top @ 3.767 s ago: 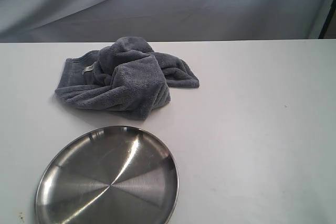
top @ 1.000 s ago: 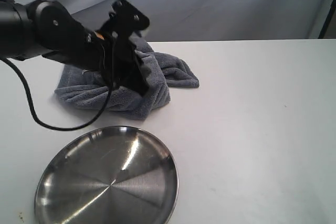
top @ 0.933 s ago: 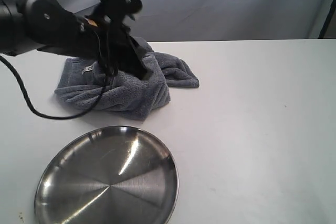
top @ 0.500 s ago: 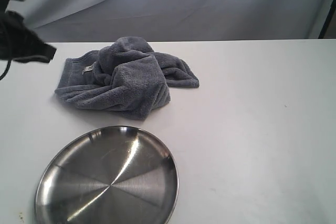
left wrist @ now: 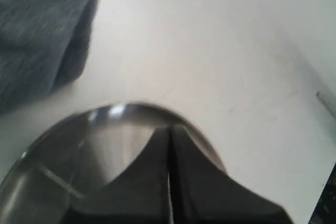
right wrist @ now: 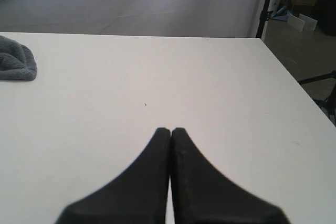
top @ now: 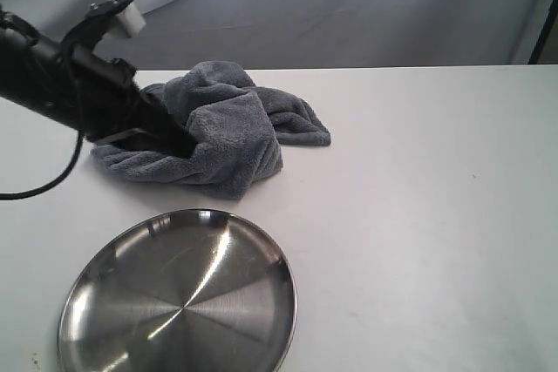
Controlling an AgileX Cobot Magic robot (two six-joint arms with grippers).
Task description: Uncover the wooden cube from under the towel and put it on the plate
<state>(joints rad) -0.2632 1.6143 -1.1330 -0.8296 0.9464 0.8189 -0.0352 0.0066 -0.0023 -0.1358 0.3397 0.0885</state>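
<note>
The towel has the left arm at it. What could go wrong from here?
1. The left claw is shut, so it may only push the towel instead of gripping it.
2. The wooden cube is hidden; pulling the bunched cloth might drag it along unseen.
3. The plate lies close, so the towel could land on it.

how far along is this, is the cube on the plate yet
Nothing is done yet: the towel lies bunched, no wooden cube shows, and the plate is empty. In hand: the left gripper, shut and empty, is by the towel; the right gripper idles shut. Remaining: pull off the towel, grasp the cube, plate it.
</note>
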